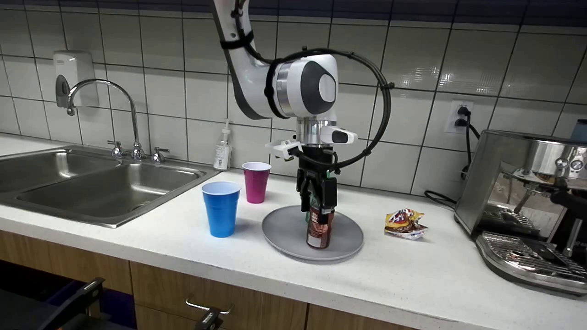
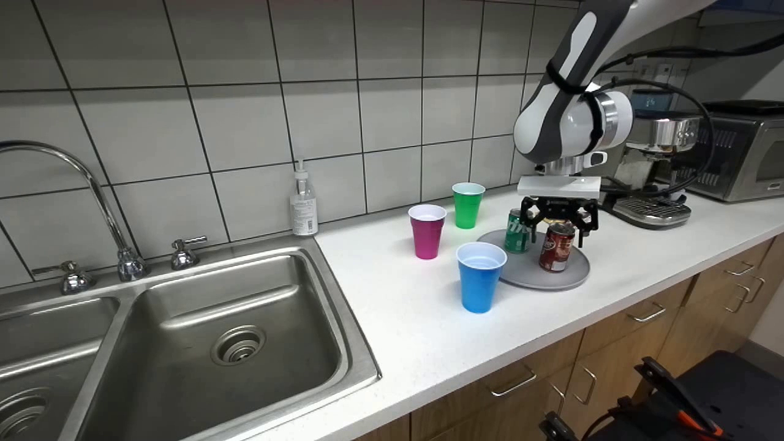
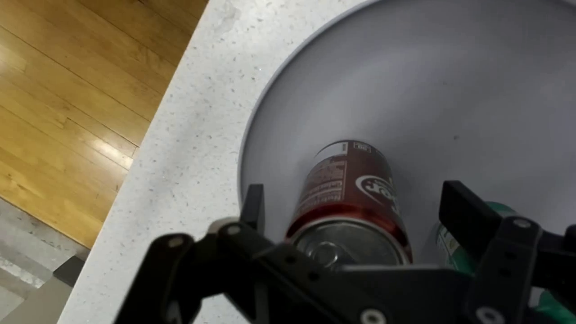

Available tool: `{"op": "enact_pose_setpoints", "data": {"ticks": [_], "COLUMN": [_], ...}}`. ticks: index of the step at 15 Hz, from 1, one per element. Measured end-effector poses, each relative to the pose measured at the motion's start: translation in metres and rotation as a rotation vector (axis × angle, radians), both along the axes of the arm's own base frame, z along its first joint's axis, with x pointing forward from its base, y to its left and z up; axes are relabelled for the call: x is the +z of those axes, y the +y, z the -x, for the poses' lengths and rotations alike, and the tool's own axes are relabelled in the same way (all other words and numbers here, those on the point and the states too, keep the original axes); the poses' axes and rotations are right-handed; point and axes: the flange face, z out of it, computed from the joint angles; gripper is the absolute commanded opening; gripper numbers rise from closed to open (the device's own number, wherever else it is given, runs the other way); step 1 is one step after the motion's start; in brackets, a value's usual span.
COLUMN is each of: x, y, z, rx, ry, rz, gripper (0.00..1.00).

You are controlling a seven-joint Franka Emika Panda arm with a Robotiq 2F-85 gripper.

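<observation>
Fingers (image 3: 465, 218), spread wide, straddle an upright red can (image 3: 348, 193).

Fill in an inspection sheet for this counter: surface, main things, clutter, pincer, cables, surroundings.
Surface: white counter, with a grey plate on it.
Main things: red can and green can, both standing on the grey plate.
Clutter: blue cup, purple cup and green cup, all upright; crumpled snack bag.
Pincer: open, fingers on either side of the red can, not gripping it.
Cables: black cable looped beside the robot arm; cords plugged into the wall outlet.
Surroundings: steel sink, soap bottle, coffee machine, tiled wall.
</observation>
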Motion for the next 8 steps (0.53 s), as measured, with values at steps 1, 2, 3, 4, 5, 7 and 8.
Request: {"op": "enact_pose_setpoints", "data": {"ticks": [1,2,3,4,5,7,8], "x": [0.000,0.000,0.000,0.000,0.001,0.001,0.000], "y": [-0.002,-0.004,-0.006,-0.008,-0.010,-0.014,-0.016], "z": [-0.002,-0.004,-0.006,-0.007,-0.009,-0.012,-0.013], "rx": [-0.008,-0.015,-0.022,-0.029,-0.034,-0.043,-0.048], "ry": [-0.004,-0.008,-0.013,-0.016,-0.020,-0.026,-0.028], "rz": [-0.002,-0.004,-0.005,-0.006,-0.006,-0.005,-0.005], "gripper": [1.00,1.00,1.00,1.00,1.00,0.92,0.74]}}
